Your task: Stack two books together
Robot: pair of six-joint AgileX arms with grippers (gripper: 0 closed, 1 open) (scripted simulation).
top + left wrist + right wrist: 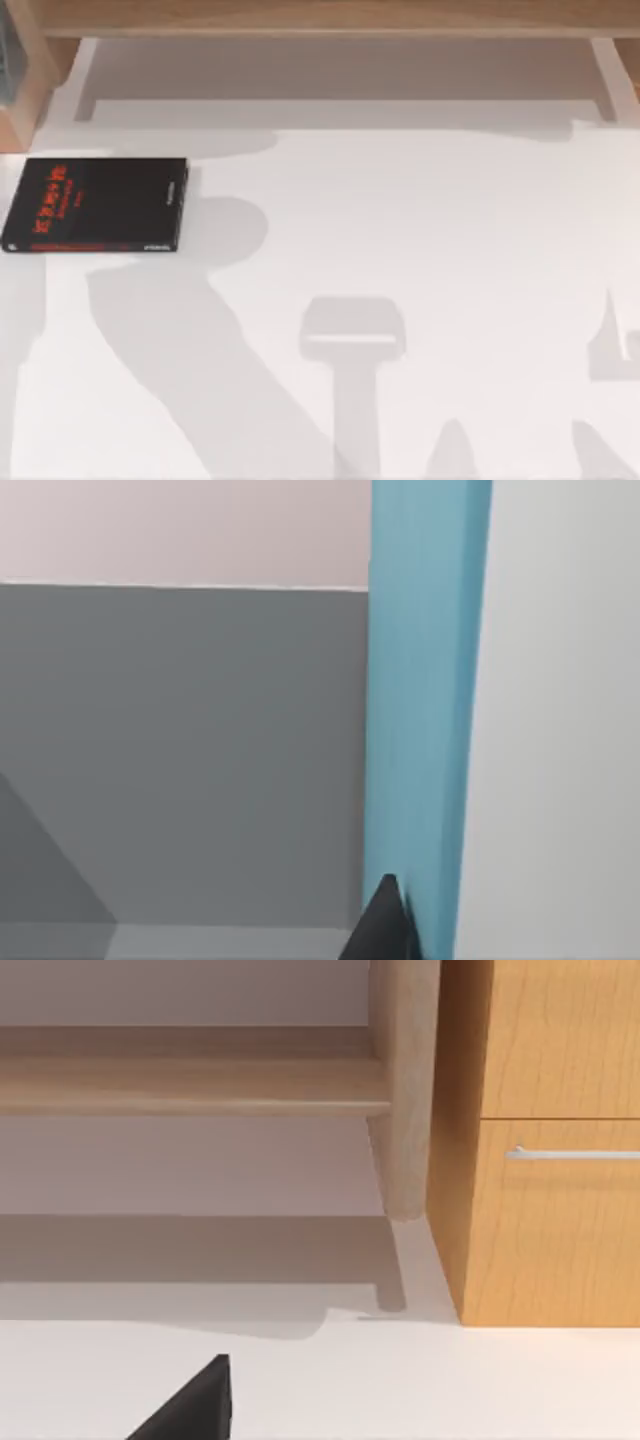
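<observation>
Left gripper [385, 930]: one dark fingertip [385, 920] appears at the bottom edge of the left wrist view, directly against a light-blue book [425, 710]. That book runs as a tall upright band from the top of the frame to the bottom, with a pale surface beside it and a grey wall on the other side. Contact between fingertip and book is visible; whether the fingers are clamped on the book or spread cannot be told (only a single tip is in frame).

Right gripper [195, 1405]: a dark finger corner sits at the lower left of the right wrist view, above the white table [450, 1380]. Its opening cannot be told. Behind it stand a wooden cabinet [550, 1160] with a metal handle [575, 1153] and a pale wooden leg [405, 1090].

Black book [97, 204]: lies flat at the far left of the top view, in the upper half, red lettering [50, 200] on its cover. Arm shadows cross the table [420, 230] below it.
</observation>
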